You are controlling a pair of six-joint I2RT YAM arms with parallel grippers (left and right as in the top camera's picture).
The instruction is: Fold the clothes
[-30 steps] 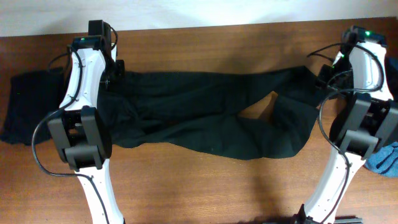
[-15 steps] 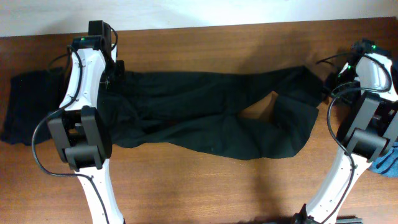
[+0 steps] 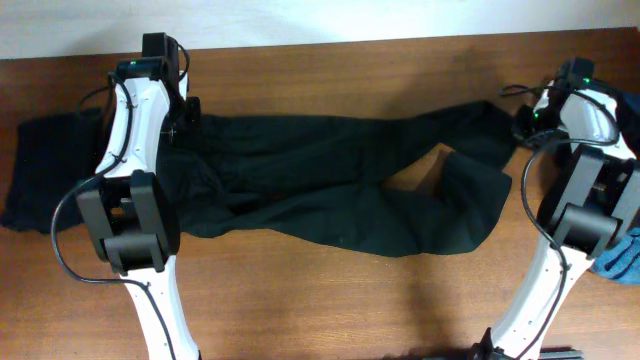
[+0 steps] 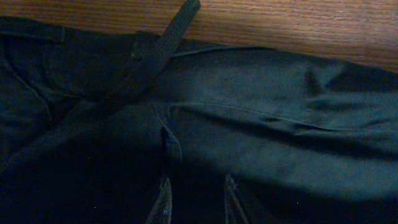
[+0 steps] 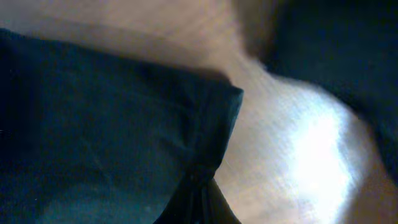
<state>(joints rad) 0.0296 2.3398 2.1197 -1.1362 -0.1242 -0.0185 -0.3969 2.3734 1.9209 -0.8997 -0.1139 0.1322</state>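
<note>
Right gripper swung back onto trousers' leg hem, pinched shut on it. Left gripper narrowly parted at waist, hold unclear. Trousers lay across tabletop. Grasp step; next prob. carry hem to waist.

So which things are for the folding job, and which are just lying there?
For the job:
long black fabric trousers
black fabric heap at the left end
blue cloth at the right edge
left gripper
right gripper

Just there:
brown wooden table
</note>
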